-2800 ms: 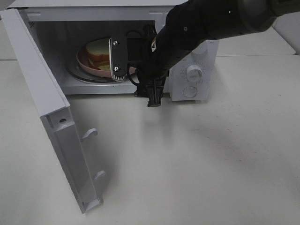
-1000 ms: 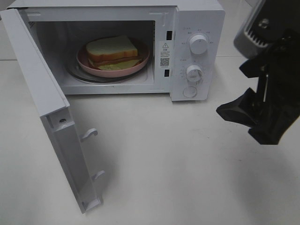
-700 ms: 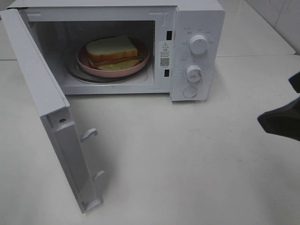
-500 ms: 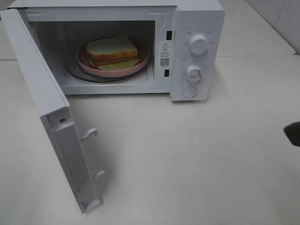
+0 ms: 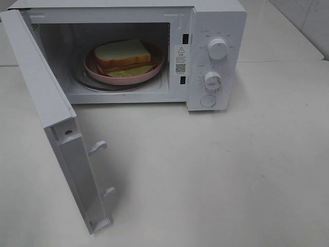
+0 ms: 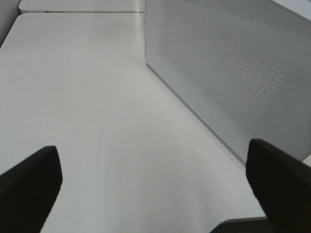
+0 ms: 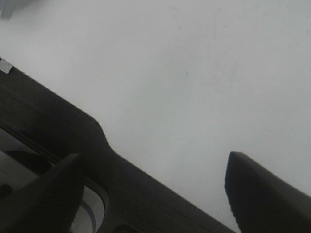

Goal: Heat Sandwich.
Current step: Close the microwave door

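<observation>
On the table point(image 5: 247, 170) I have the microwave point(image 5: 226, 20) with its door point(image 5: 46, 108) swung fully open. Inside the cavity sits the plate point(image 5: 157, 66), and the sandwich point(image 5: 122, 51) lies on it, so I judge loading complete. Remaining steps, as I read it: shut the door, then set the timer dial point(image 5: 212, 80). Neither arm shows in the high view. Left gripper point(image 6: 153, 184): jaws wide apart, holding nothing, over bare table beside a perforated white panel point(image 6: 233, 73). Right gripper point(image 7: 155, 165): jaws well apart, empty, over the table.
</observation>
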Available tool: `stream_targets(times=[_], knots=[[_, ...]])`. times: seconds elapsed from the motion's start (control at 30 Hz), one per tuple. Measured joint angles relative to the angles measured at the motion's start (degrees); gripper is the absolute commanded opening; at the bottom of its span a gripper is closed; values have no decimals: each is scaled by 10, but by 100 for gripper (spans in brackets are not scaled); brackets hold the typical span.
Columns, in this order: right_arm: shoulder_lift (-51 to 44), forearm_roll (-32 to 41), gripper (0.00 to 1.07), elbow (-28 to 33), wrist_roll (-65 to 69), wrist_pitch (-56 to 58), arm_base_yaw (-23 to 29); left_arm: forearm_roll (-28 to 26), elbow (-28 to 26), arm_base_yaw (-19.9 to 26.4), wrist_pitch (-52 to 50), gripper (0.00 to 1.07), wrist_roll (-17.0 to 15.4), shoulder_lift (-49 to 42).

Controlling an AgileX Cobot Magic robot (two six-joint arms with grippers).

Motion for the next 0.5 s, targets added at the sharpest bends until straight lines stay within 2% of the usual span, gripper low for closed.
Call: stream_targets(times=[0.27, 0.33, 0.37, 0.4, 0.5], knots=[[-23, 1, 76, 1, 15, 21, -9, 0, 0, 0, 0, 98, 0, 0], [-41, 1, 76, 1, 17, 21, -32, 0, 0, 0, 0, 98, 0, 0], [-63, -1, 76, 1, 15, 21, -60, 0, 0, 0, 0, 98, 0, 0], [-63, -1, 76, 1, 15, 21, -60, 0, 0, 0, 0, 98, 0, 0], [-109, -2, 76, 1, 10, 17, -118, 0, 0, 0, 0, 98, 0, 0]])
